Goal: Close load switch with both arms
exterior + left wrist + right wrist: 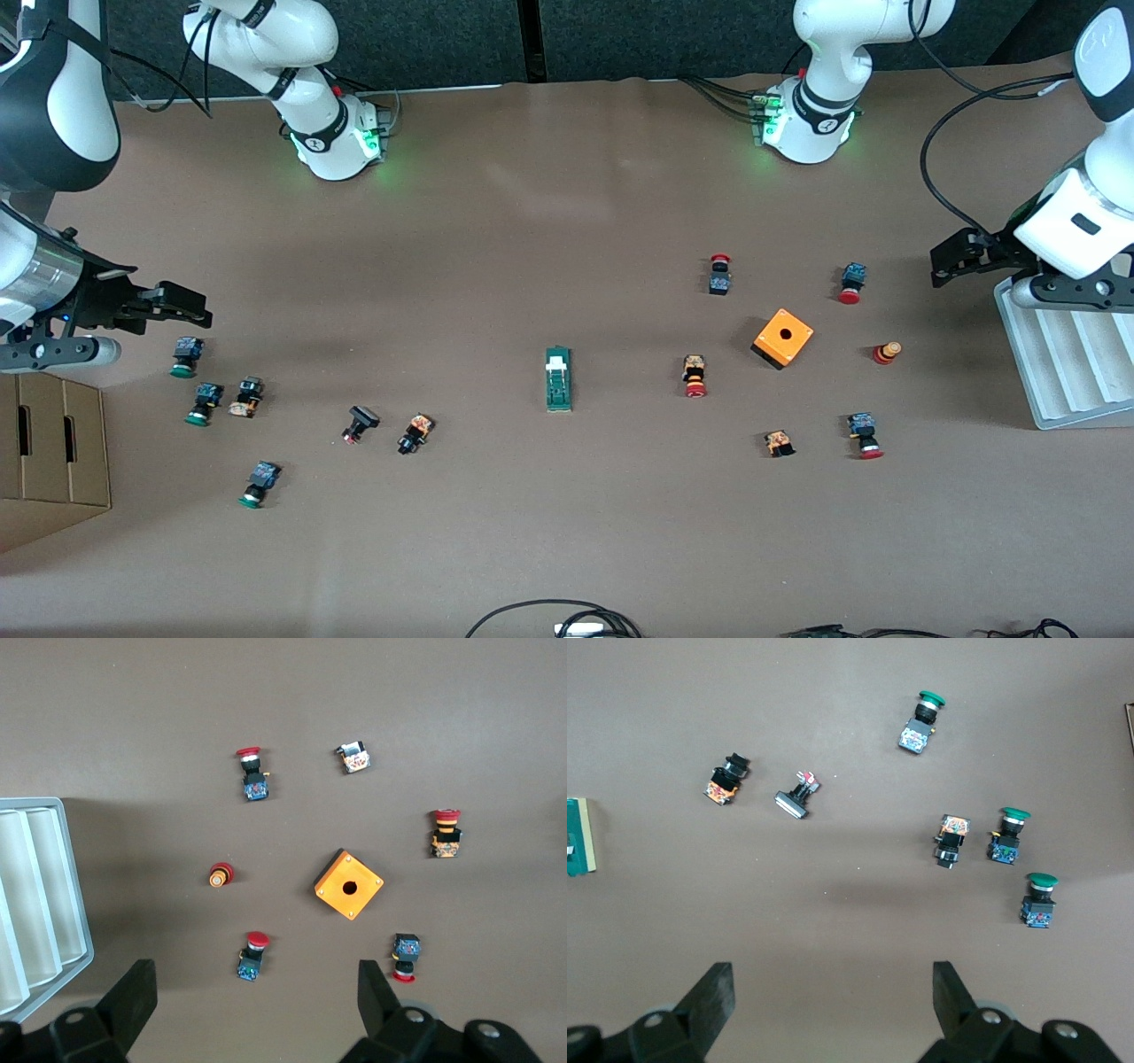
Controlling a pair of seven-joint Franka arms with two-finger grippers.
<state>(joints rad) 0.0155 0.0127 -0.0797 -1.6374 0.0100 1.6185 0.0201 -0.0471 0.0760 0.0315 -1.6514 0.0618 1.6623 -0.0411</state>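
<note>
Both grippers are up in the air with fingers spread wide, holding nothing. The left gripper (946,264) hangs at the left arm's end of the table, just beside a pale ribbed tray (1076,372); its wrist view shows the two black fingers (133,997) far apart over bare tabletop. The right gripper (182,306) hovers at the right arm's end, above a green-capped push button (185,356), next to a cardboard box (53,452). Its fingers (716,992) are just as wide.

The load switch (558,379) lies flat around the middle of the table, well apart from both grippers, a narrow dark-green block with its white sliding piece (557,362) at the end farther from the front camera. The right wrist view only catches its edge (580,835).

Clutter-wise, nothing is touching the switch. Toward the left arm's end there's an orange cube (783,338) with a hole in its top, ringed by red-capped push buttons, the closest to the switch being one with an orange body (695,376). Toward the right arm's end sit a black-capped button (415,433) and a flat black one (360,424), then a loose group of green-capped ones.

Can't read any writing on any of the parts.
</note>
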